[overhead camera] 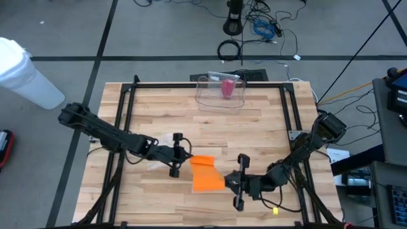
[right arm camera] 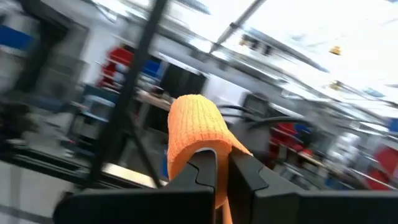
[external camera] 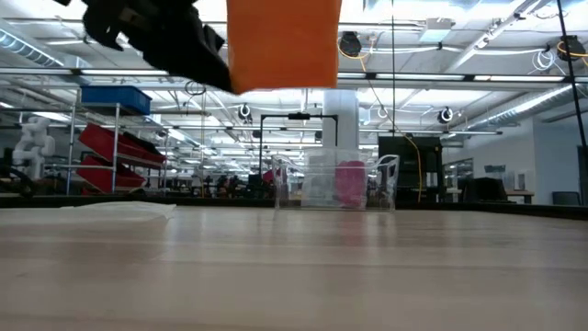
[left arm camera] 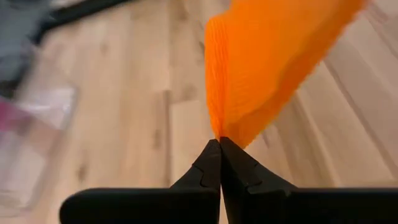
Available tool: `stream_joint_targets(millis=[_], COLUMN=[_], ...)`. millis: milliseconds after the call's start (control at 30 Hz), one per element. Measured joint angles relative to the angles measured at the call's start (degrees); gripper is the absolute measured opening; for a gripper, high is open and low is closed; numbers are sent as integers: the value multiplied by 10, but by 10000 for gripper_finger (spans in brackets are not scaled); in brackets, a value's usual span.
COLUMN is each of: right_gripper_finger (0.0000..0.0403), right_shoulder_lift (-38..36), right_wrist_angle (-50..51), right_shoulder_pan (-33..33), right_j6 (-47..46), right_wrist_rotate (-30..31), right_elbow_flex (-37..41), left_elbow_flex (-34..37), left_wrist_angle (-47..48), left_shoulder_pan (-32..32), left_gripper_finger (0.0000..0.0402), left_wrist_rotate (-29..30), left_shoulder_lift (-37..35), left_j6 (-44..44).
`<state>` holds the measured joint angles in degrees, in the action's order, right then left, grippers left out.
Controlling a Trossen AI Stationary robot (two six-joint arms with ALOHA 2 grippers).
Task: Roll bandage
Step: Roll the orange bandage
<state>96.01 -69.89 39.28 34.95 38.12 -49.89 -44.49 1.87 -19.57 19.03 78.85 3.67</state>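
The left arm reaches in from the table's left edge toward the middle, and the left gripper (overhead camera: 186,154) has its fingers pressed together on one end of the orange bandage (overhead camera: 206,173). In the left wrist view the two dark fingertips (left arm camera: 211,163) meet at a point with the orange fabric (left arm camera: 267,62) pinched between them — the cloth fans out and away from the tips, ribbed along its fold. Just behind that gripper, on the wood, lies a pale, crumpled sheet (overhead camera: 160,141), possibly a plastic wrapper; it is hard to tell.

The bandage hangs as a flat strip between the two grippers, lifted clear of the wooden table (overhead camera: 159,108). In the low view it shows as an orange rectangle (external camera: 283,44) high above the tabletop, with a dark gripper (external camera: 175,41) beside it.

The right arm comes in from the table's right edge, held high, and the right gripper (overhead camera: 233,182) is clamped on the bandage's other end. In the right wrist view the fabric (right arm camera: 193,127) curls over the closed fingertips (right arm camera: 205,165) in a rounded hump.

At the far edge of the table, well apart from both grippers, stands a clear plastic container (overhead camera: 220,93) holding a pink item (overhead camera: 227,87) — perhaps another roll.
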Motion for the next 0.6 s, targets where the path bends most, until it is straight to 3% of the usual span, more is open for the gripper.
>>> stream_joint_targets(millis=[300, 600], right_gripper_finger=[4, 4], right_shoulder_lift=[0, 0], right_wrist_angle=[1, 28], right_shoulder_pan=[-18, -25], right_j6=[38, 76], right_wrist_rotate=[110, 233], right_elbow_flex=[0, 0], left_elbow_flex=[0, 0], left_wrist_angle=[-17, -45], left_shoulder_pan=[-5, -46], left_gripper_finger=[0, 0], left_wrist_rotate=[-116, -173], left_shoulder_lift=[22, 5], left_j6=[-4, -4])
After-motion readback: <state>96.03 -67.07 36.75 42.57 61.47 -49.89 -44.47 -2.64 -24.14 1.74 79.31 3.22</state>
